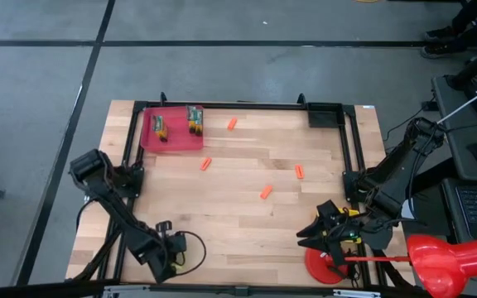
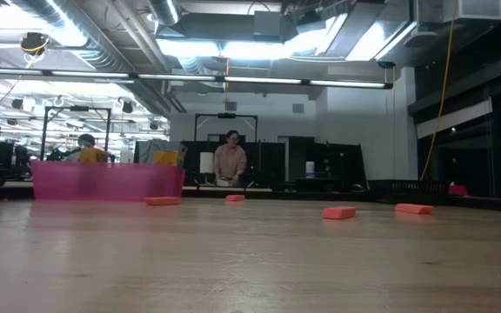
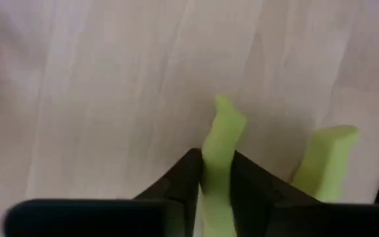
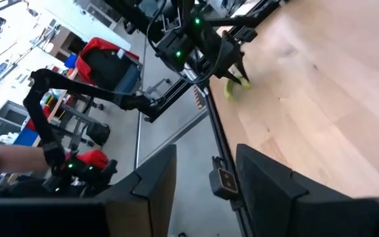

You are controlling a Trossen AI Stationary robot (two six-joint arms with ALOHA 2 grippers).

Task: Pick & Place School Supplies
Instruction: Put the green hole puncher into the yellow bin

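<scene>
My left gripper (image 1: 166, 252) is at the table's near left corner, shut on small pliers with yellow-green handles (image 3: 224, 131); the right wrist view shows them as a green bit (image 4: 233, 87) under that gripper. My right gripper (image 1: 315, 232) hovers open near the table's near right edge, its fingers (image 4: 268, 184) touching nothing. Several orange stubby pieces (image 1: 266, 192) lie loose on the wood. Two small green-and-yellow items (image 1: 195, 120) lie in the flat pink tray (image 1: 172, 141) at the far left. My left gripper pinches one yellow-green handle of the pliers (image 3: 219, 148) between its two fingers, which point down toward the table. The handle runs along the fingers and its free end sticks out past them. The second handle (image 3: 324, 161) stands free beside them. Whether the pliers touch the wood I cannot tell.
A red round object (image 1: 330, 269) sits on the table near its near right corner, and a red lump (image 1: 454, 257) sits off that corner. A black frame (image 1: 247, 105) runs along the table's far edge and sides. Bare wood lies in the middle (image 1: 247, 223). A person (image 2: 230, 161) stands in the room beyond.
</scene>
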